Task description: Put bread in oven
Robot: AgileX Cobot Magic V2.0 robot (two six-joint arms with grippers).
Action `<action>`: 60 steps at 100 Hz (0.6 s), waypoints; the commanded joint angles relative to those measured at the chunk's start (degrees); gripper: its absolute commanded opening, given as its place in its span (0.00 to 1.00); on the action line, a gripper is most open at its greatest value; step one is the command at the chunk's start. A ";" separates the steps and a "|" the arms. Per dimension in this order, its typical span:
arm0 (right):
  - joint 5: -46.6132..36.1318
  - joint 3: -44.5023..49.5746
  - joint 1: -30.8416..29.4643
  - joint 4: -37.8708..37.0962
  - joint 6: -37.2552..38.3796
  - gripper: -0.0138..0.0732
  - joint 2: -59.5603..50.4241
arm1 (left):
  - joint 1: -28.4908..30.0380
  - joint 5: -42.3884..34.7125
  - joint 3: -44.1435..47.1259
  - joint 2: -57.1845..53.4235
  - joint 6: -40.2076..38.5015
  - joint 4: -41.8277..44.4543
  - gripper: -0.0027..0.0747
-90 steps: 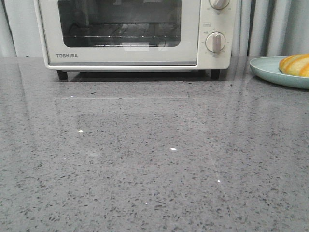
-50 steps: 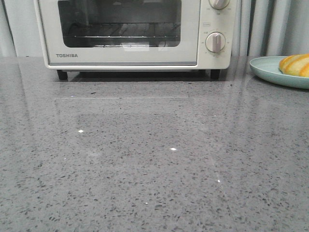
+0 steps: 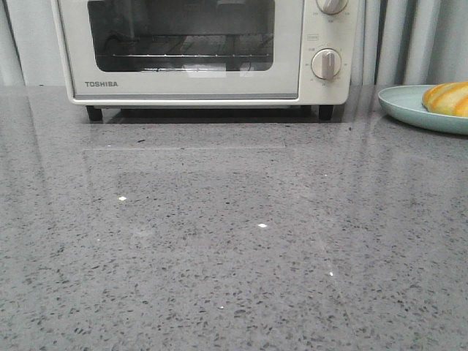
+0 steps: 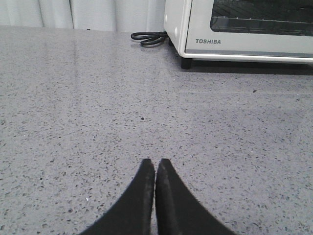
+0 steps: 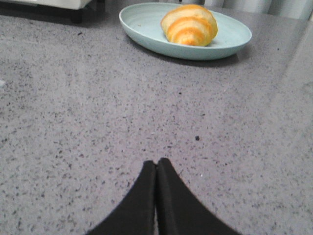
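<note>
The cream-white TOSHIBA oven [image 3: 205, 51] stands at the back of the grey counter with its glass door shut; it also shows in the left wrist view [image 4: 244, 29]. The golden-orange striped bread [image 3: 447, 98] lies on a pale green plate [image 3: 409, 107] at the far right; in the right wrist view the bread [image 5: 190, 25] sits on that plate [image 5: 146, 29]. My left gripper [image 4: 155, 162] is shut and empty, low over the counter well in front of the oven. My right gripper [image 5: 156, 161] is shut and empty, some way short of the plate. Neither gripper shows in the front view.
A black coiled power cord [image 4: 149, 37] lies beside the oven's left side. The speckled grey counter [image 3: 234, 241] stretches in front of the oven. Pale curtains [image 3: 409, 36] hang behind.
Only the reflection in the oven's glass door has shifted a little; the oven, the bread and the plate have not moved.
</note>
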 commanded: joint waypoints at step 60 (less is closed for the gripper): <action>-23.54 -2.30 0.17 36.56 7.77 0.09 -0.98 | -0.36 -15.83 -3.98 -0.58 -0.57 -39.60 0.01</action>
